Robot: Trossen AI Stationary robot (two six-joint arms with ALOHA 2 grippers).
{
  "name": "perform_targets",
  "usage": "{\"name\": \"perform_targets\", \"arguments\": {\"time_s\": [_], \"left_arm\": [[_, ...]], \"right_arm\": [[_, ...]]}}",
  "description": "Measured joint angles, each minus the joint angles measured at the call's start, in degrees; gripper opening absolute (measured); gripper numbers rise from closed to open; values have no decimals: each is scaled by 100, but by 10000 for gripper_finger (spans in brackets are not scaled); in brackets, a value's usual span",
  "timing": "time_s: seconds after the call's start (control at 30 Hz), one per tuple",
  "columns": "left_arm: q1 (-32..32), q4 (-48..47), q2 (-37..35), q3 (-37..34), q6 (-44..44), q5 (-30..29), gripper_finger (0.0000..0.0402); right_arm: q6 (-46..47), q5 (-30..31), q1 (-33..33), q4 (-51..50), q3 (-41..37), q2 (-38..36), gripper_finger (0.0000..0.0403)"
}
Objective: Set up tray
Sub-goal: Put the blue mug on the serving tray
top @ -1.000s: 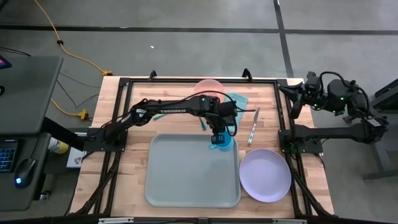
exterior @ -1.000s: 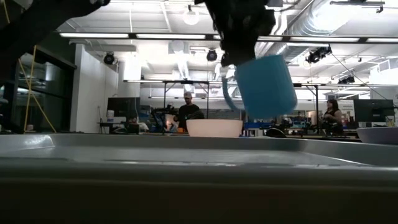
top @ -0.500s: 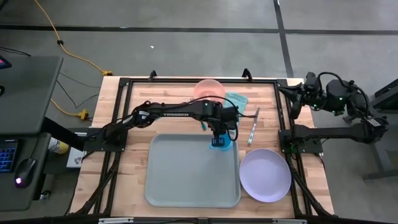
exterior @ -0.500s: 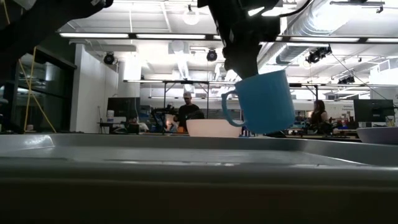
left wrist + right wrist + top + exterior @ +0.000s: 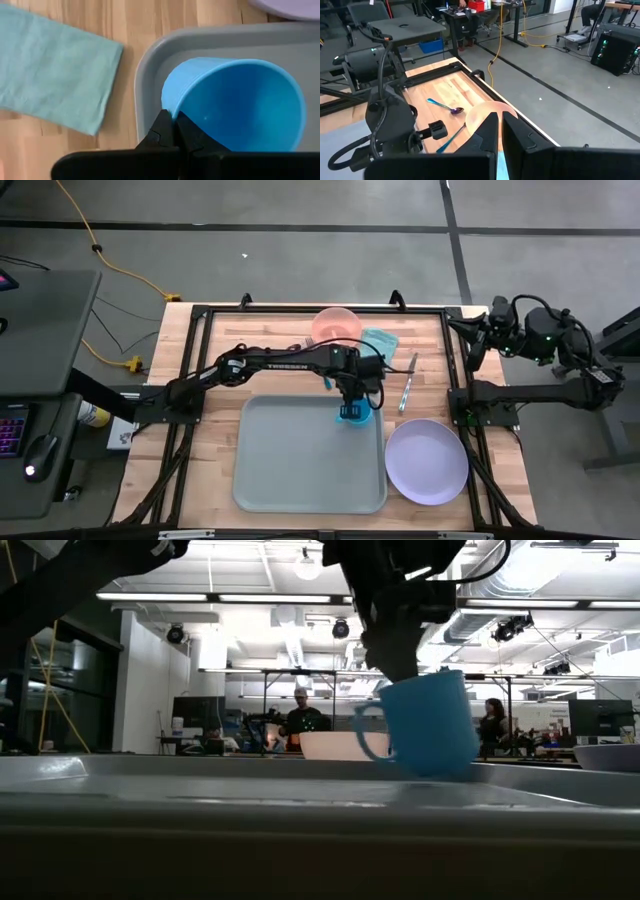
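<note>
On the wooden counter (image 5: 215,360) we see the grey-green tray (image 5: 300,465) lying flat near the front edge, with the lavender plate (image 5: 427,462) just beside its right side. The left hand (image 5: 350,408) pinches the rim of a blue cup (image 5: 356,416) over the tray's far right corner. The right hand (image 5: 496,131) is closed and empty, parked high over the counter's right side.

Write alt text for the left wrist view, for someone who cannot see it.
The left pincer, shut on the rim of a blue cup, holds it over a corner of the pale grey-green tray. A folded teal cloth lies on the wooden table beside the tray.
</note>
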Motion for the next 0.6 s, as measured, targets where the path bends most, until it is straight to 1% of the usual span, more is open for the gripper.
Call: {"name": "perform_targets", "arguments": {"time_s": [0.27,0.47,0.6], "left_arm": [[40,143,0,0,20,130,59],[40,375,0,0,53,161,57],[42,549,1,0,58,364,49]], "right_arm": [[-2,0,0,-48,0,0,0],[-2,0,0,-117,0,0,0],[-9,0,0,-122,0,0,0]]}}
